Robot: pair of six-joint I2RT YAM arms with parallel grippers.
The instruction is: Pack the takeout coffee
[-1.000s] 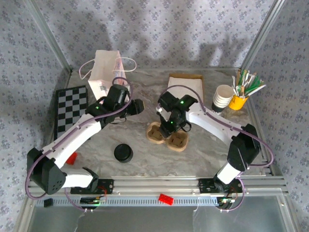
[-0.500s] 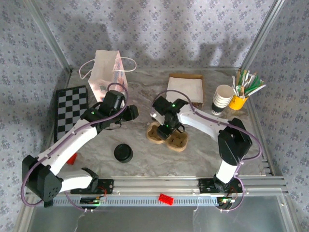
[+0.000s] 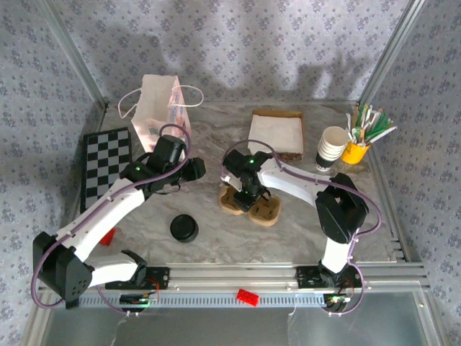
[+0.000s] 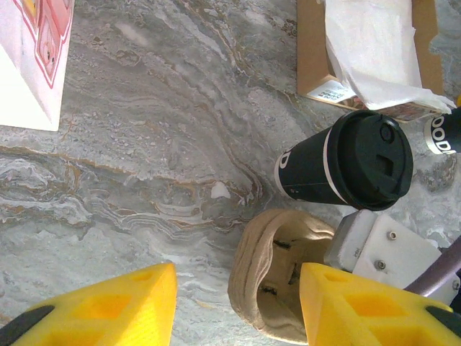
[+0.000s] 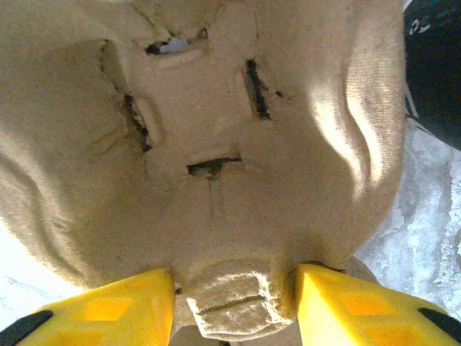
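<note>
While the right tool (image 5: 234, 303) pinched the pulp cup carrier's (image 4: 277, 274) rim knob, the takeout coffee (image 4: 346, 169) stood upright on the worktop (image 4: 144, 144) just beside the carrier, to the right of the half-spread, empty left tool (image 4: 234, 310).

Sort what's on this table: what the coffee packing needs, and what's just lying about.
Needed: takeout coffee, cup carrier, perhaps the paper bag.
Lying about: loose black lid, checkerboard, stack of white cups, yellow pot of stirrers, box of white paper, red block.
</note>
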